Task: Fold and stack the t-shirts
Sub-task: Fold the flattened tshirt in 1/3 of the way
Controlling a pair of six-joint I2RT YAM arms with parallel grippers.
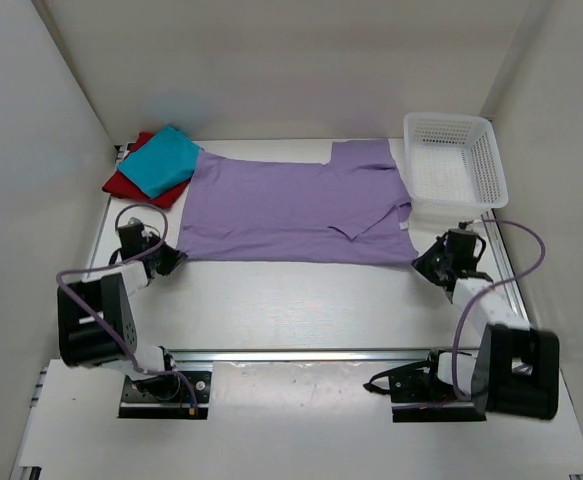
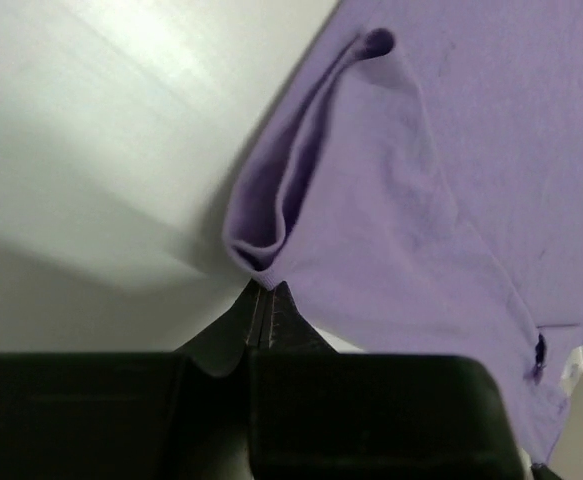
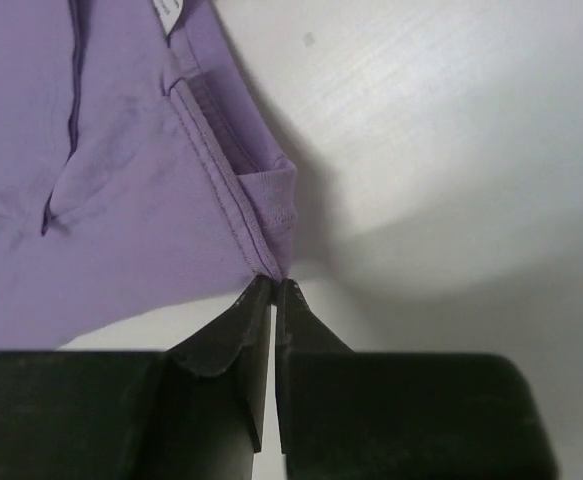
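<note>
Basket [image 1: 453, 204] beside lilac t-shirt [image 1: 291, 210]

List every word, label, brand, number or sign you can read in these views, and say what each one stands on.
No text can be read in any view.
White tag at the collar of the lilac t-shirt: cut off by the frame edge and too blurred to read, if it bears print at all.
Red t-shirt, teal t-shirt, basket: no lettering shows.
</note>
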